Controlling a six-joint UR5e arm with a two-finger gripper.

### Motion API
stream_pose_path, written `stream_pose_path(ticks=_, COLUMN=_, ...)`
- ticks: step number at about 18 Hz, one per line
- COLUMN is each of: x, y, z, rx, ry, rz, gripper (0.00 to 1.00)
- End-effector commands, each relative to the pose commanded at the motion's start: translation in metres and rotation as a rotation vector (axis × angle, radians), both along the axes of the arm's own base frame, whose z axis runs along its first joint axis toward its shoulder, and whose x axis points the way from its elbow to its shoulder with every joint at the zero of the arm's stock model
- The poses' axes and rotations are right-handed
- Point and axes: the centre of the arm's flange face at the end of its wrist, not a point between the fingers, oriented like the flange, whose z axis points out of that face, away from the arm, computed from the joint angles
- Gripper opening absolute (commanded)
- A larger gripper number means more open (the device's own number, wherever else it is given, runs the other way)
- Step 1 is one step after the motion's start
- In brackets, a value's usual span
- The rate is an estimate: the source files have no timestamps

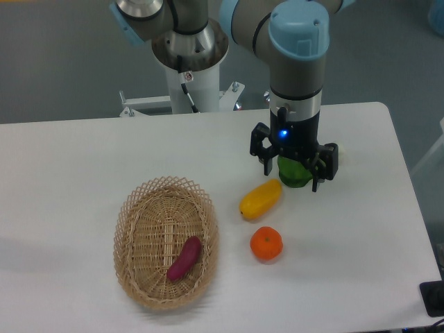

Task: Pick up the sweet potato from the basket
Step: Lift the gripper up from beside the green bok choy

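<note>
Camera view, L to R: basket (142,208) sits front-left on the table (69,166), sweet potato (184,258) lying loose on its floor toward the right wall, nothing on top, so easy access from above imo. Then yellow fruit (261,199) w/ an orange (266,243) just in front. Gripper (294,171) hovers well off to the right over something green (297,173), fingers spread apart, holding nothing afaict.
</note>
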Motion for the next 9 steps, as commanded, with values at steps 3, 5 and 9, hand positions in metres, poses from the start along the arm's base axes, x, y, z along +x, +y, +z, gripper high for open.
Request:
stream_pose_path(ticks=3, x=0.0004, y=-0.0005, z=-0.0032, rx=-0.002, ry=-0.001, rz=0.003, gripper=1.00)
stream_pose_path(ticks=5, x=0.0010, y=-0.0001, z=-0.0014, rx=0.006, ry=-0.003, rz=0.005, gripper=1.00)
stream_pose_path(ticks=9, x=0.0019, y=0.0000, z=-0.0018, rx=0.013, ry=-0.008, rz=0.013, gripper=1.00)
